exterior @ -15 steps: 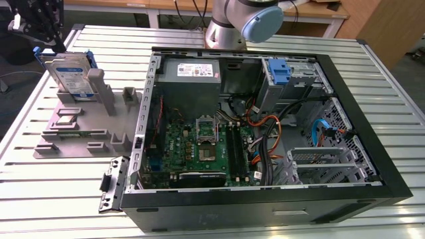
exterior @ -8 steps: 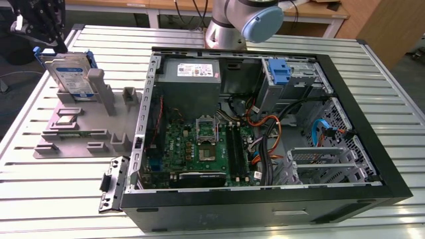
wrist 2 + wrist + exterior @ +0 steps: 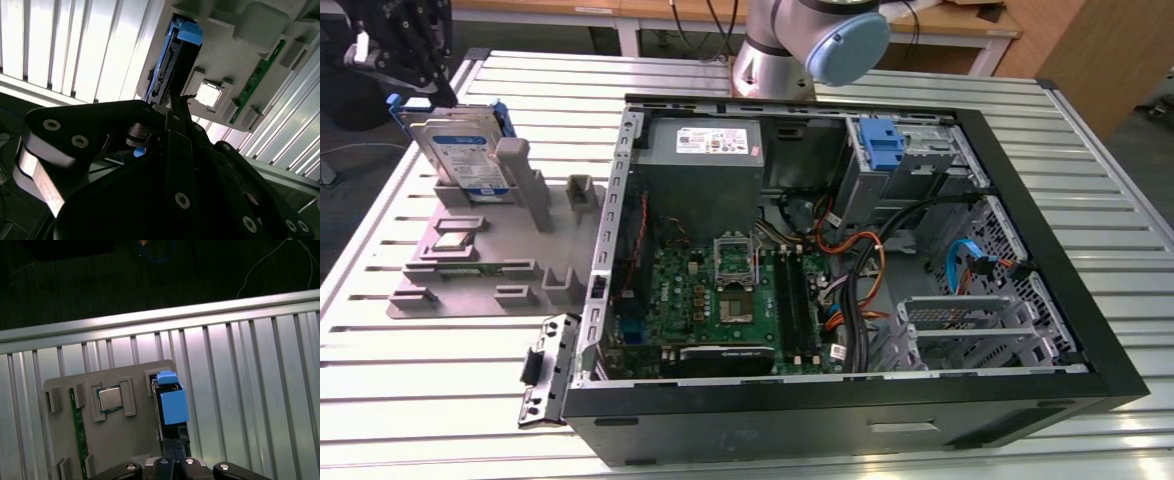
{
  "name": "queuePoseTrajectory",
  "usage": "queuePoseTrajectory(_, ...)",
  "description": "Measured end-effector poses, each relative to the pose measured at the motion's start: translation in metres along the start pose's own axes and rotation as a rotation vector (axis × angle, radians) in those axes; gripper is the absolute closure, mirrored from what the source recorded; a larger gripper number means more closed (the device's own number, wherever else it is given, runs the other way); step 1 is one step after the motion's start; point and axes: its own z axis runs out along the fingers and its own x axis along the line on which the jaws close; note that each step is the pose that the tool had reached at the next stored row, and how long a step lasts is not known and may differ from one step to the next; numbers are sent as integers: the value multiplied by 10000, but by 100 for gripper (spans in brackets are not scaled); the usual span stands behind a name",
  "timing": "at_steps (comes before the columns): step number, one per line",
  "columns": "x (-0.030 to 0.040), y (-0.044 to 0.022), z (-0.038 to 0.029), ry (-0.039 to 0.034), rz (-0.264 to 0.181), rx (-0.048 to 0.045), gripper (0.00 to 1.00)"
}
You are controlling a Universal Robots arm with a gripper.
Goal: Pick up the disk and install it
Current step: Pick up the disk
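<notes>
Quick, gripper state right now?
Gripper: closed; it is right by the disk, which stands upright in the grey holder.

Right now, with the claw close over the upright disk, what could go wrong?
The disk stands upright in a slot of the grey holder; a skewed pull by the claw might jam or tip it.
A processor chip lies on the holder right beside it and could be knocked.
Loose cables crowd the open case and could snag the disk.
</notes>
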Motion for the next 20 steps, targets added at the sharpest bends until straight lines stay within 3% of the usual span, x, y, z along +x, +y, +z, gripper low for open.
queuePoseTrajectory(7,0,0,7,-52,-491,-34,89)
queuePoseTrajectory(20,3,16,17,-53,-517,-36,89)
